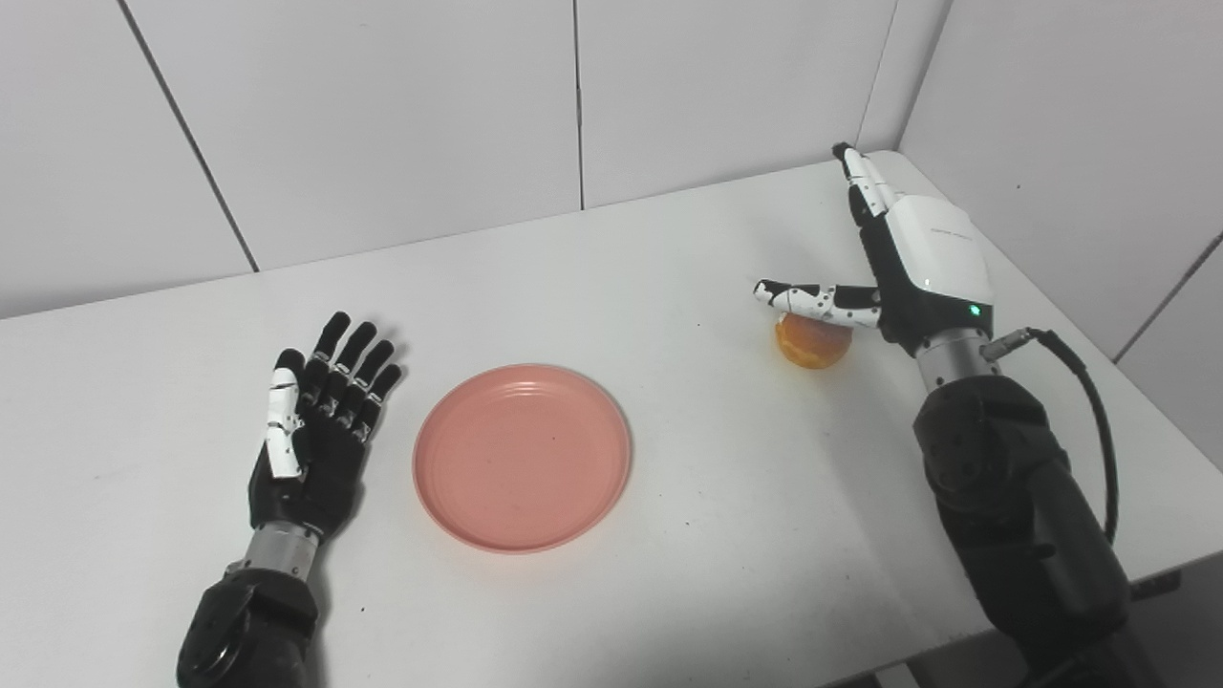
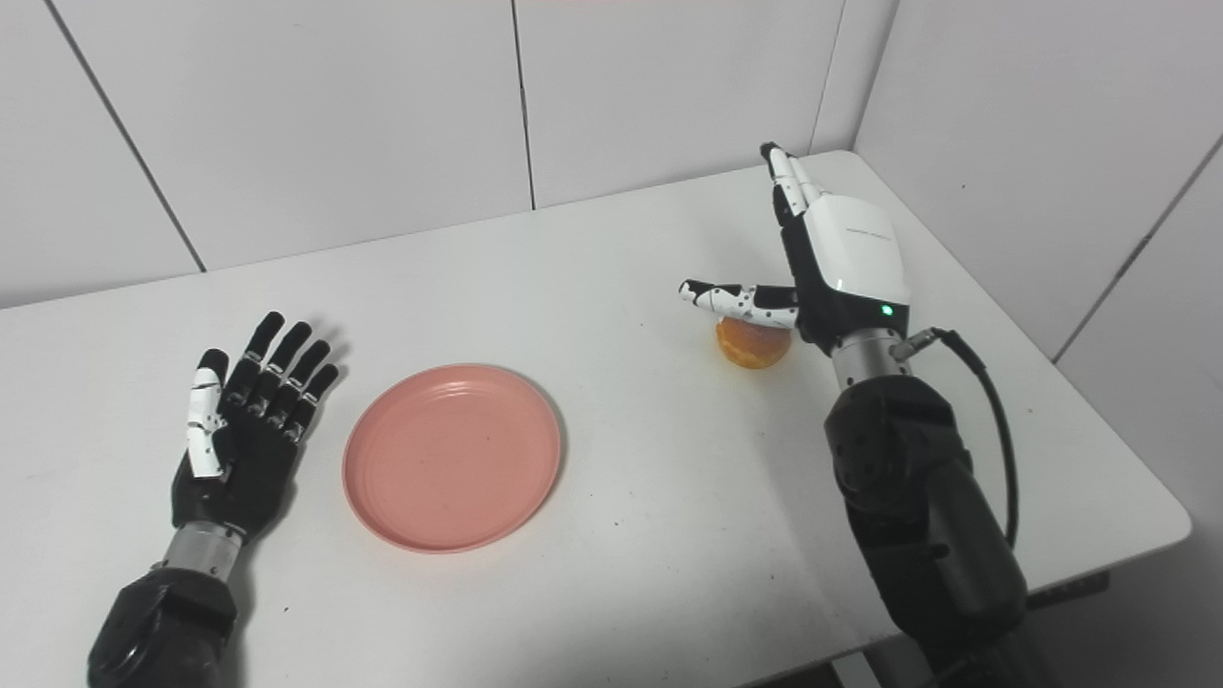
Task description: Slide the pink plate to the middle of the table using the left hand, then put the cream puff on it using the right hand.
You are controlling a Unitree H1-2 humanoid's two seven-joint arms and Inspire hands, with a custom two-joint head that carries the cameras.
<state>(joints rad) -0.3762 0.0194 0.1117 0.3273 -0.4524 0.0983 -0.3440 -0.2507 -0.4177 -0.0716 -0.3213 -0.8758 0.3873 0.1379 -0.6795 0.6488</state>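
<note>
Golden round cream puff [image 1: 810,346] sitting under right hand [image 1: 912,258], fingers together, thumb out, gripping nothing. Left hand [image 1: 320,430] lying flat, empty, at 9 o'clock of pink plate [image 1: 522,457]. White table [image 1: 669,239], white panel walls.

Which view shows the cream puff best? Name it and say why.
The left eye view: the cream puff sits slightly larger there, though the right hand thumb crosses its top. The right eye view shows it likewise, partly covered by the thumb, a little smaller.
</note>
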